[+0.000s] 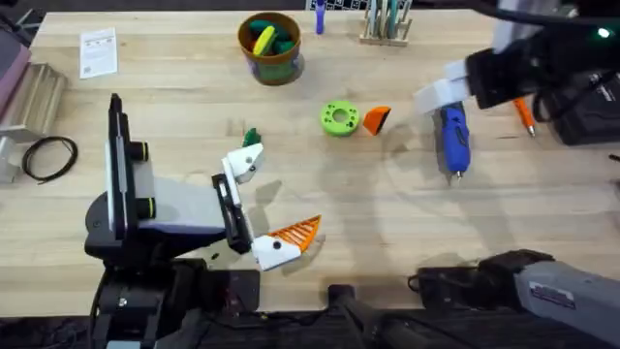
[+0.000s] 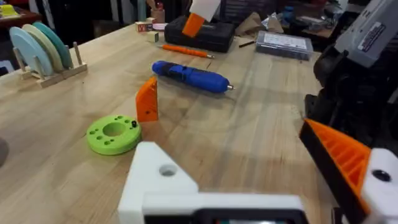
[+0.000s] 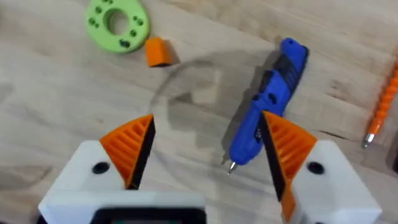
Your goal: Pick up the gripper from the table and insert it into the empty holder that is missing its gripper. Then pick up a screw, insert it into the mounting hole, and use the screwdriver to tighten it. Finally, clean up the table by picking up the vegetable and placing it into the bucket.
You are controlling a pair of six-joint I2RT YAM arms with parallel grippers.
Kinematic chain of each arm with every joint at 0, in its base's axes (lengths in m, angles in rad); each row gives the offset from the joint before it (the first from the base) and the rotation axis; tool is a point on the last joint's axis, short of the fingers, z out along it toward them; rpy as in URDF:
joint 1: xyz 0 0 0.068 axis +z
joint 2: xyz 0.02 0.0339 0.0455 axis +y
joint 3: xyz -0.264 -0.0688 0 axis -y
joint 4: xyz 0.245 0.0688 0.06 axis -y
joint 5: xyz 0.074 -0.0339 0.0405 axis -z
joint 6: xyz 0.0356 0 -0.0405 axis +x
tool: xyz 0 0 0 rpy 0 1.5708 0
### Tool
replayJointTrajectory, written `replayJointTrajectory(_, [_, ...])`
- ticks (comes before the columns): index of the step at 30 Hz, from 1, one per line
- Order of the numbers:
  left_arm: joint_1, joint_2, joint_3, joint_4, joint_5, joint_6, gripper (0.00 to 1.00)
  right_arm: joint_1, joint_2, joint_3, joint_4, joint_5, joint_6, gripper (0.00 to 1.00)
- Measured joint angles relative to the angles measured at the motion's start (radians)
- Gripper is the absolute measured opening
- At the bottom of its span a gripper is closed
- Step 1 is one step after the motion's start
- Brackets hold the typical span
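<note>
1. End effector, right [image 3: 205, 158]: fingers wide apart, holding nothing; both white blocks carry orange ribbed pads. It hovers over the screwdriver [image 3: 267, 102], not touching it.
2. Left end effector [image 1: 263, 208]: spread open, empty. One finger has an orange pad; the other is the holder [image 2: 158, 180], a bare white block with a mounting hole.
3. Screwdriver: one, blue, lying flat on the table [image 1: 407, 223] just beneath the right end effector. In the right wrist view its long axis runs diagonally, with the silver tip pointing back toward the gap between the fingers.
4. Gripper [image 1: 376, 119]: one loose orange wedge, standing on the table between the two end effectors, just beside one green disc [image 1: 339, 118].
5. Vegetable [image 1: 252, 137]: one, dark green, just beyond the left end effector's bare finger; contact unclear.
6. Bucket [image 1: 271, 47]: one, well beyond the left end effector, yellow and green toys inside.
7. Thin orange pen-like tool [image 1: 524, 114]: one, beside the right end effector.
</note>
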Motion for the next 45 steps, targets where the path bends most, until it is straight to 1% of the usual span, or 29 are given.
replayJointTrajectory(6, [0.0,0.0,0.0,0.0,0.0,0.0,0.985,0.093,0.133,0.133,-0.086,0.0,-0.051,0.991])
replayJointTrajectory(9, [0.0,0.0,0.0,0.0,0.0,0.0,0.985,0.124,0.196,0.182,-0.096,0.0,-0.066,0.991])
replayJointTrajectory(13, [0.0,0.0,0.0,0.0,0.0,0.0,0.985,0.149,0.278,0.218,-0.096,-0.003,-0.072,0.99])
replayJointTrajectory(22, [0.0,0.0,0.0,0.0,0.0,0.0,0.986,0.172,0.429,0.226,-0.053,-0.019,-0.074,0.985])
replayJointTrajectory(35, [0.0,0.0,0.0,0.0,0.0,0.0,0.986,0.174,0.557,0.226,-0.039,-0.037,-0.074,0.985])
replayJointTrajectory(41, [0.0,0.0,0.0,0.0,0.0,0.0,0.985,0.174,0.568,0.227,-0.017,-0.037,-0.074,0.985])
replayJointTrajectory(42, [0.0,0.0,0.0,0.0,0.0,0.0,0.985,0.174,0.569,0.227,-0.017,-0.037,-0.074,0.975])
replayJointTrajectory(45, [0.0,0.0,0.0,0.0,0.0,0.0,0.985,0.175,0.569,0.227,-0.017,-0.037,-0.077,0.853])
